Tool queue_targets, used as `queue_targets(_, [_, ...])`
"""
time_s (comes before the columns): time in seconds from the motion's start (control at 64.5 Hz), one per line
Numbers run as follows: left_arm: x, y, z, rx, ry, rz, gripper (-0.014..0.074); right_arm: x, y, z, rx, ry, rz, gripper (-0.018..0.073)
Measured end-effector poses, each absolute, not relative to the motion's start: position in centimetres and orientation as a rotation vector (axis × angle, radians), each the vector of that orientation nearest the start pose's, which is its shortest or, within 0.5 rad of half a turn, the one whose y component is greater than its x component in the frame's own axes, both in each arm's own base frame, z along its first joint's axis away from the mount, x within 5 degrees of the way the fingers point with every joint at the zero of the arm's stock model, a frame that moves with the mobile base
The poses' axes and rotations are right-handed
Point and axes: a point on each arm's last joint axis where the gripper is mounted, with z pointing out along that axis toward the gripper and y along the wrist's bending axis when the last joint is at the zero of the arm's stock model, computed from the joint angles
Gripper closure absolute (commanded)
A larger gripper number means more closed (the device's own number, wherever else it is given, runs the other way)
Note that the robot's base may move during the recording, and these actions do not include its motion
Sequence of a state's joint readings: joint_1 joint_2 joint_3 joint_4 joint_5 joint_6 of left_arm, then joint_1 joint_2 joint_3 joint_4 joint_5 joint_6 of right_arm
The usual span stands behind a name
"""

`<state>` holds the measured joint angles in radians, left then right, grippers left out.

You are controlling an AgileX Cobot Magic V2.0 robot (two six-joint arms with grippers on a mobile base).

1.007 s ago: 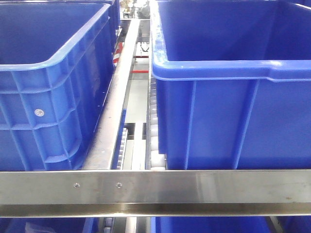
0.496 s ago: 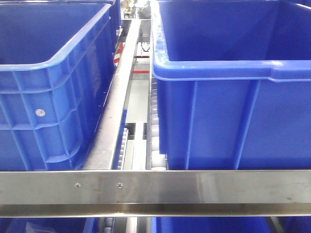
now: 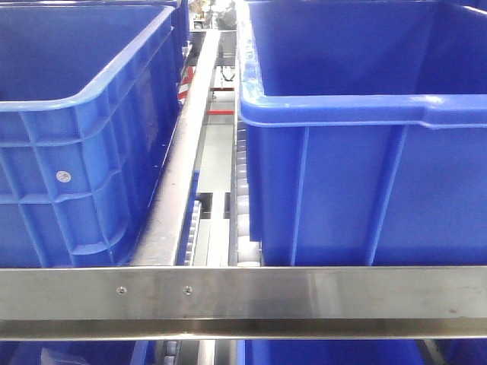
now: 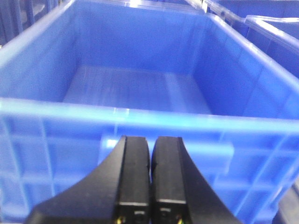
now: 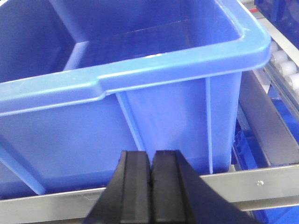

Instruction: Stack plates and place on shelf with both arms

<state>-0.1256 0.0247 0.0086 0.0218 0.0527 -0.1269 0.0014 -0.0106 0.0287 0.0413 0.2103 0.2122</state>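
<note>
Up front, the shelf (image 3: 243, 293) showed its brushed steel rail along the bottom edge, with two blue crates behind it: the left crate (image 3: 84, 144) and the right crate (image 3: 358, 152), set apart by a steel divider (image 3: 179, 175) and a roller track (image 3: 242, 205). No plates appeared in any view. The left gripper (image 4: 150, 144) hung before a crate's front wall, jaws pressed together on nothing. The right gripper (image 5: 150, 158) hung over the front rail (image 5: 261, 179), jaws likewise pressed together.
</note>
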Motion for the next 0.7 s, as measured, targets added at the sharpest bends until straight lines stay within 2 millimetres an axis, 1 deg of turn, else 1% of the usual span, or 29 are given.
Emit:
queue_targets(0.217, [5.60, -0.69, 19.94, 0.016, 1.613, -0.178, 0.0510, 5.59, 0.09, 18.52, 0.209, 1.700, 0.197, 0.0528])
queue_targets(0.465, [5.59, -0.74, 19.87, 0.020, 1.621, -0.187, 0.0510, 5.59, 0.09, 18.52, 0.209, 1.700, 0.197, 0.0528])
queue_targets(0.697, [5.59, -0.74, 20.58, 0.052, 1.541, -0.158, 0.0510, 5.59, 0.09, 18.52, 0.209, 1.700, 0.197, 0.0528])
